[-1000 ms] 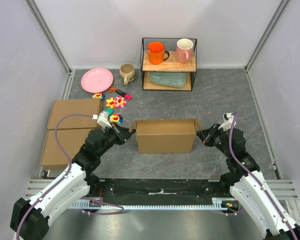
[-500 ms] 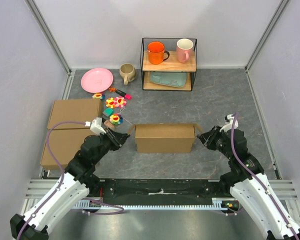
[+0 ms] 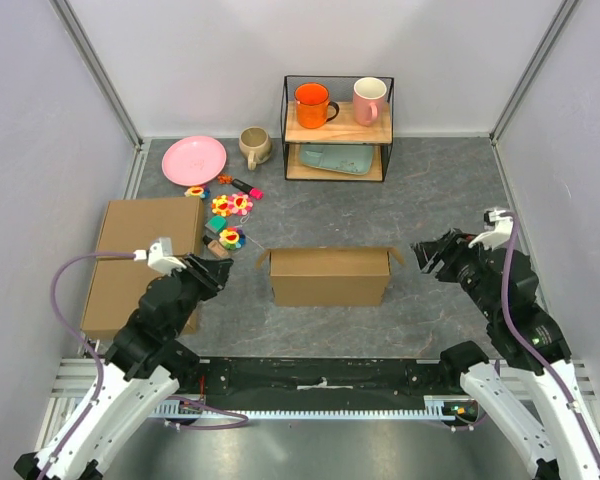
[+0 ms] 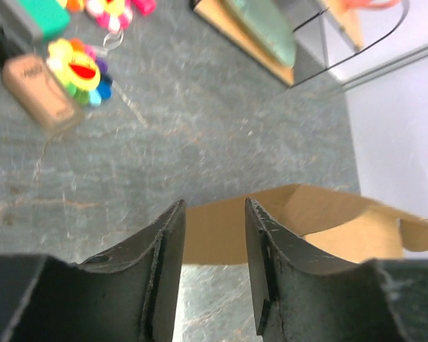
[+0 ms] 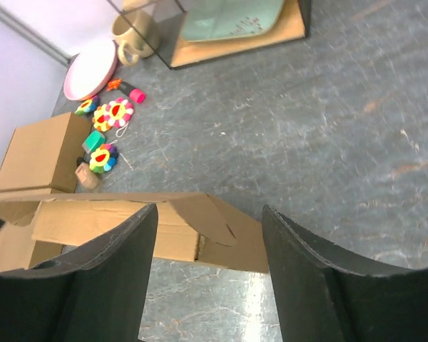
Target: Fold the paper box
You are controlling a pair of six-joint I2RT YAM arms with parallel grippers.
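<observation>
I have the left gripper (image 3: 212, 273) with its jaws spread partway and nothing between them. It hangs just off the 9 o'clock end of the paper box (image 3: 330, 278), not touching it. In the left wrist view I see the box's end flap through the gap.

The right gripper (image 3: 428, 254) is spread wider and is also empty. It sits clear of the box's 3 o'clock end flap, and the right wrist view looks between its fingers (image 5: 128, 249) along the box wall.

The paper box stands at the middle of the table (image 3: 430, 195), about level with both grippers. Its long axis runs from 9 to 3 o'clock. The open top faces up, and a short flap sticks out at each end.

For room, there is bare grey surface from the box toward the wire shelf (image 3: 337, 128) at 12 o'clock. It is also bare from the right gripper out to the wall at 3 o'clock.

My left side is tighter. The flat brown boxes (image 3: 130, 262) lie at 9 o'clock beside the left arm. A small tan bottle (image 4: 37, 87) and flower toys (image 3: 231, 205) lie just beyond the left gripper, toward 11 and 12 o'clock.
</observation>
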